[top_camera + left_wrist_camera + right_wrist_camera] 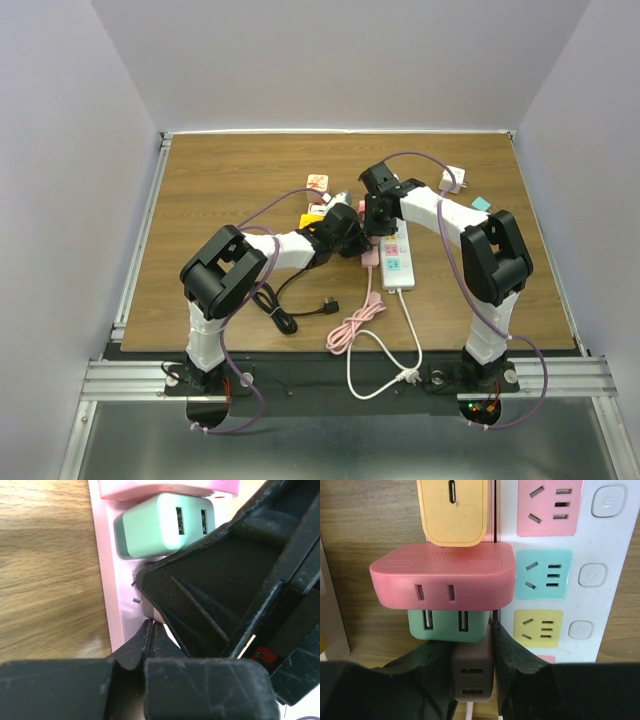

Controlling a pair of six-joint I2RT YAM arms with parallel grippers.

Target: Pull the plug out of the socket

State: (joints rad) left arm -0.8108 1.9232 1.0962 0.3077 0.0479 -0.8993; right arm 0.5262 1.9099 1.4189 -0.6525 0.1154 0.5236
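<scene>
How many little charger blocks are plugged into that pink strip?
4, in a row along the pink strip: a yellow charger farthest, then a red charger, a green charger, and a brown charger nearest, between the right fingers. More may be hidden.

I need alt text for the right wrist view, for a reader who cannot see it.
The right end effector grips a brown plug. Beyond it stand a green plug, a red plug and a yellow plug in a row, beside a white power strip with coloured sockets.
</scene>
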